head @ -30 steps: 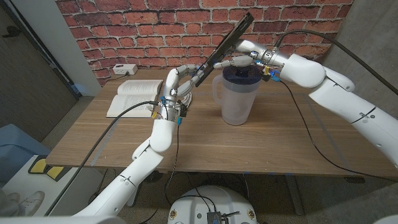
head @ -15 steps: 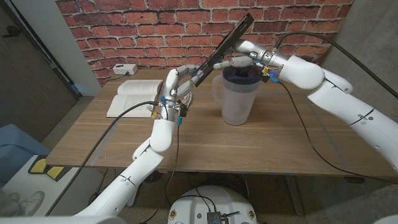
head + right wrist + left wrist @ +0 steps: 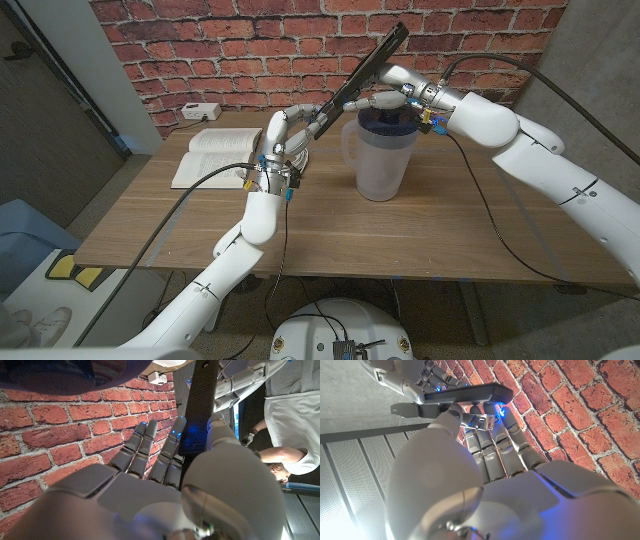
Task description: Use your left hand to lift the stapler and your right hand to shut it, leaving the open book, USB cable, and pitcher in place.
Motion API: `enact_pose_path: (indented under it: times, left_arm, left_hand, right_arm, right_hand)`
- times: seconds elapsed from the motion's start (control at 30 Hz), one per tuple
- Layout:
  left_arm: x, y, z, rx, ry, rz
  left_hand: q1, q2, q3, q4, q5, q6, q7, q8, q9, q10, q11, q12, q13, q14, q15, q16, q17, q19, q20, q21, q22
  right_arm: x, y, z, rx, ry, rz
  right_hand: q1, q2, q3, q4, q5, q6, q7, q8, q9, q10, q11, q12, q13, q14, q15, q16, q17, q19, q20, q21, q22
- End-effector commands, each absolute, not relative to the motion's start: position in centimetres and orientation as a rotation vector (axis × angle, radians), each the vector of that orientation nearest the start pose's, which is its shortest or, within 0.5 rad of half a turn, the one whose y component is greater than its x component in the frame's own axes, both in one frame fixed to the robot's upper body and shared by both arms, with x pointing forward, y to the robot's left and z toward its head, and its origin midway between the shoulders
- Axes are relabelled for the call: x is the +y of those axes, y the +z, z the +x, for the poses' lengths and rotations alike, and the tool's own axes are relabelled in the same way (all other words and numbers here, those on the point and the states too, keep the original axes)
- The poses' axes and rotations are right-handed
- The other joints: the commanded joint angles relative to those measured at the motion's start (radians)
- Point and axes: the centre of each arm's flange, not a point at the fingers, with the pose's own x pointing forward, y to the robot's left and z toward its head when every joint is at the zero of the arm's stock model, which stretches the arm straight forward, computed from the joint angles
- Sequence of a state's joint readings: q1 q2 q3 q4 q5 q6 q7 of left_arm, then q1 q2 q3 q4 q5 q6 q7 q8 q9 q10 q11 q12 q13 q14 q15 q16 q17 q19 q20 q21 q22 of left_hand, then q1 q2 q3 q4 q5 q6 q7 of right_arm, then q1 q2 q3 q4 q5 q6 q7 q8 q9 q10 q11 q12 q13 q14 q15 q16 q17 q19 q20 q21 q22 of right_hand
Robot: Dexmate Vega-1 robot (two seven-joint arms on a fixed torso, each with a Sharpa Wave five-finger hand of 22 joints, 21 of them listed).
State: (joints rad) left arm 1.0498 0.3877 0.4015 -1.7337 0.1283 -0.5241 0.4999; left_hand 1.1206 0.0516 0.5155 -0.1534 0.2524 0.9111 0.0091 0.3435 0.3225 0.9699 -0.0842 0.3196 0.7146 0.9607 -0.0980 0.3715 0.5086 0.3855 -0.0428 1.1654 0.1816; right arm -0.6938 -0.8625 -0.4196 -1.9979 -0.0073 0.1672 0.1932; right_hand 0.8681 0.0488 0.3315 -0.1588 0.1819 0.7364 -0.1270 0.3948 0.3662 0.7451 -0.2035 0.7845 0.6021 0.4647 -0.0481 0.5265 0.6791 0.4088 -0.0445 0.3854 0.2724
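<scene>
The black stapler [image 3: 362, 68] is lifted above the table, hinged open, its long arm slanting up toward the brick wall. My left hand [image 3: 285, 135] grips its lower end, to the left of the pitcher. My right hand [image 3: 388, 92] is over the pitcher's mouth, with its thumb and fingers closed around the raised arm. In the left wrist view the stapler [image 3: 465, 395] lies across my left fingertips, the right hand [image 3: 410, 380] beyond it. The right wrist view has the stapler's arm [image 3: 200, 405] between that hand's thumb and fingers. The open book [image 3: 215, 155] lies at the table's back left.
A clear lidded pitcher [image 3: 380, 150] stands mid-table, right under the right hand. A white box [image 3: 200, 112] sits at the wall behind the book. Black cables trail over the table [image 3: 480, 250] from both arms. A person [image 3: 285, 435] shows at the right wrist view's edge.
The right forearm has edged slightly toward the left. The stapler and both hands hold about the same pose.
</scene>
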Motion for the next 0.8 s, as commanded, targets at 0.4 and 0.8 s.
enact_pose_path:
  times: [0.4, 0.8]
  left_arm:
    - [15.65, 1.27, 50.70, -1.180, -0.017, 0.225]
    - [15.60, 1.08, 50.64, -1.200, -0.053, 0.237]
  left_hand:
    - [-0.059, 0.040, -0.015, 0.020, -0.009, -0.041, -0.044, -0.059, -0.007, 0.000, -0.057, -0.058, -0.051, -0.023, -0.121, -0.062, -0.031, -0.033, -0.057, -0.005, -0.004]
    - [-0.231, -0.067, -0.089, 0.049, -0.027, -0.061, -0.059, -0.096, -0.024, -0.042, -0.057, -0.104, -0.108, -0.057, -0.114, -0.108, -0.092, -0.044, -0.053, -0.037, -0.007]
  right_arm:
    - [-17.48, 15.04, 47.70, -1.095, 0.435, -1.025]
    - [-17.82, 14.79, 47.97, -1.088, 0.443, -1.000]
  right_hand:
    - [0.168, 0.133, 0.014, 0.006, 0.006, 0.094, -0.036, -0.007, 0.000, 0.028, 0.012, 0.019, 0.010, 0.035, -0.191, 0.006, 0.025, -0.015, -0.077, 0.025, 0.015]
    - [0.186, 0.131, 0.017, 0.004, 0.004, 0.089, -0.029, -0.010, 0.014, 0.026, 0.020, 0.029, 0.022, 0.048, -0.191, 0.008, 0.040, -0.017, -0.074, 0.038, 0.020]
